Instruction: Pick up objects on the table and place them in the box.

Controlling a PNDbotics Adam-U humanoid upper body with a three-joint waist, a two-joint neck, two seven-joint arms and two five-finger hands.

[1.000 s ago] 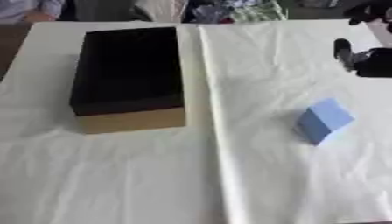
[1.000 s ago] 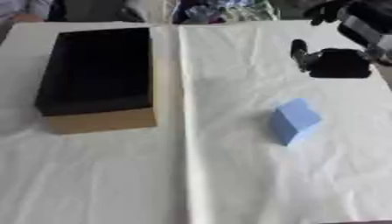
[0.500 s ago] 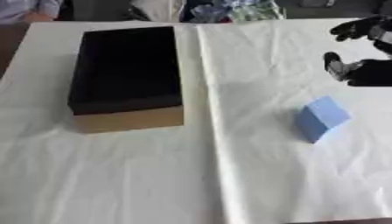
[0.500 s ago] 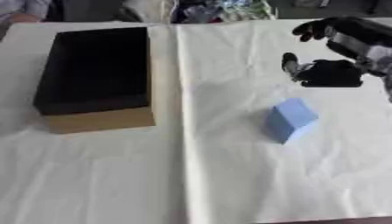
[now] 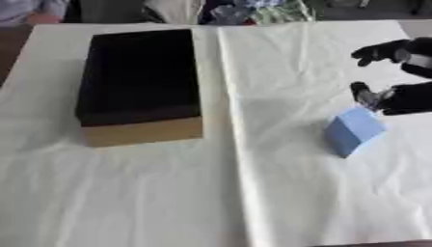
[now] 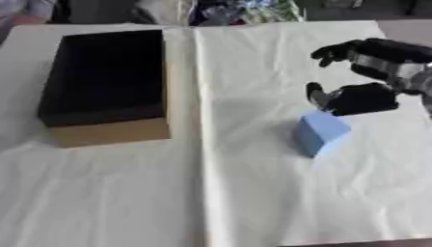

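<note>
A light blue block (image 6: 319, 132) lay on the white-covered surface (image 6: 253, 193), just below and in front of the right hand (image 6: 363, 96), whose fingers (image 6: 333, 50) and thumb were spread apart above it and held nothing. Well off to the left of those fingers sat the open cardboard box (image 6: 105, 87), dark inside with tan outer walls, apart from the block.
</note>
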